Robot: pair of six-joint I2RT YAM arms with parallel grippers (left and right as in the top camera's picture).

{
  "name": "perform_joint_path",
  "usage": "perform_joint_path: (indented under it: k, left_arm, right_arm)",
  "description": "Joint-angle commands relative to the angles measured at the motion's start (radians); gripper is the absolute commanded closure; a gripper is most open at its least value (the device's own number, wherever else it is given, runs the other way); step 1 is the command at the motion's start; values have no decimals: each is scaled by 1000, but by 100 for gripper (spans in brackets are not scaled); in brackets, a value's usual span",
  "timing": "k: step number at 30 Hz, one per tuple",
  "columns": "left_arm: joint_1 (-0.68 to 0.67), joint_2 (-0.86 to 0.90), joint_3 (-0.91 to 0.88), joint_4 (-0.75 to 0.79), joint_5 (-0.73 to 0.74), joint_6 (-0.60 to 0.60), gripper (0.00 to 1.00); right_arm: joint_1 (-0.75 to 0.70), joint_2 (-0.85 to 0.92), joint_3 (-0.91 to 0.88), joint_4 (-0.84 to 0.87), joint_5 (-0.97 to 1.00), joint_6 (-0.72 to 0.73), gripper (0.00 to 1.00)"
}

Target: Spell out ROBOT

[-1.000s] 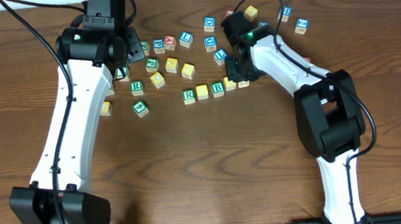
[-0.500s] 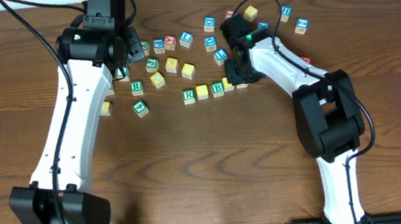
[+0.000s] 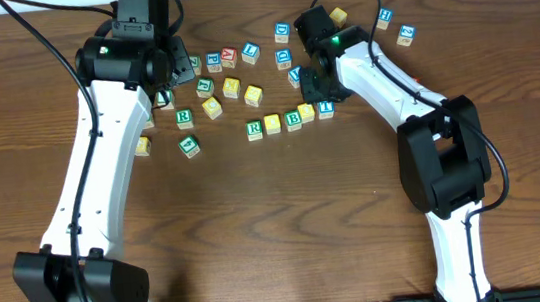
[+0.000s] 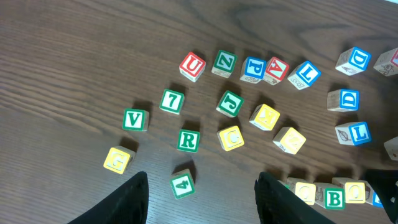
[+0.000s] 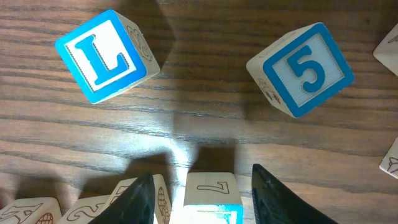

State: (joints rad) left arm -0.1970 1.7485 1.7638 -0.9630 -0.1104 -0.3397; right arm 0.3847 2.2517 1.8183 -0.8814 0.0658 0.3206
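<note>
Wooden cubes stand in a row mid-worktop [image 3: 259,233], left to right: R cube [image 3: 255,129], first yellow cube [image 3: 272,124], B cube [image 3: 293,119], second yellow cube [image 3: 307,113], T cube [image 3: 326,108]. The row climbs slightly toward T. The right end effector [image 5: 202,175] straddles T with its jaws apart and a gap on each side, gripping nothing. The left end effector [image 4: 201,182] hangs open and empty over the loose pile, above a 4 cube [image 4: 182,185]. Risk: the right fingers sit close beside T and the second yellow cube, so a skewed lift-out could drag T or nudge its neighbour and break the word. Count: five placed (one R, one B, one T, two yellow); two arms. A spare R cube [image 4: 188,140] lies loose. Scattered cubes are partly hidden, not counted.
</note>
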Motion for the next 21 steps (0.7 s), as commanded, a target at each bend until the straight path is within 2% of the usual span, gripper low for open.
perform_joint_path:
  k: [1,7,10,13,15,17,21]
  left_arm:
    - [4,-3,-16,-1,-2,-40,45]
    - [3,-3,-65,-1,0,-94,47]
    - [3,-3,-81,0,61,-96,59]
    - [1,-3,-102,5,77,-104,61]
    - [1,-3,-121,17,77,-114,67]
    - [-2,-3,-145,31,78,-134,75]
    - [-21,1,-189,72,78,-138,91]
  right_arm:
    - [10,-23,19,13,-24,-7,58]
    - [42,-22,18,79,-71,27,62]
    - [36,-23,18,93,-72,63,65]
    - [20,-23,24,95,-74,68,66]
    - [10,-23,30,91,-73,66,66]
    - [2,-23,30,85,-74,67,67]
    - [-8,-23,29,66,-72,67,75]
